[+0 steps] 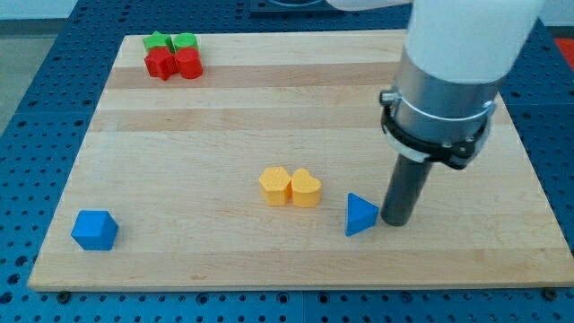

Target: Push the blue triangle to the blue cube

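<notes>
The blue triangle (pixel 360 215) lies on the wooden board (pixel 287 108) near the view's bottom, right of centre. The blue cube (pixel 95 230) sits at the board's bottom left corner, far from the triangle. My tip (pixel 397 220) stands just to the right of the blue triangle, touching or almost touching its right edge.
A yellow hexagon block (pixel 275 186) and a yellow heart block (pixel 306 187) sit side by side just left of the triangle. Two green blocks (pixel 171 41) and two red blocks (pixel 174 63) cluster at the board's top left.
</notes>
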`<state>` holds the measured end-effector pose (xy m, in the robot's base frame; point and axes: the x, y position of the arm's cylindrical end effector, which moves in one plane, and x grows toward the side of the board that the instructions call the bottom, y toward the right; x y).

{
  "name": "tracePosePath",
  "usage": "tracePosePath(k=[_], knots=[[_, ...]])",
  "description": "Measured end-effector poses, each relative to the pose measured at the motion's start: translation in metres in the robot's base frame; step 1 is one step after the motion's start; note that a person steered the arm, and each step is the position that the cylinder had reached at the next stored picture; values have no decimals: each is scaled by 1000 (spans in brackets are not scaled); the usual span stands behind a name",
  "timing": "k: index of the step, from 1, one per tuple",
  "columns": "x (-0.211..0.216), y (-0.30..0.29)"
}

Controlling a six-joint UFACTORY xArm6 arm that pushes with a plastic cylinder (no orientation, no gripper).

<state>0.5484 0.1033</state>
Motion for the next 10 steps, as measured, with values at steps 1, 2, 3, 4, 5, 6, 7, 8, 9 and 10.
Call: tracePosePath(k=[1,2,3,4,5,6,7,8,9,10], knots=[[2,-17],[5,-30],[7,-51],[17,-66],[25,-79],[26,-99],[26,-124],[27,-146],[31,-165],[36,-180]])
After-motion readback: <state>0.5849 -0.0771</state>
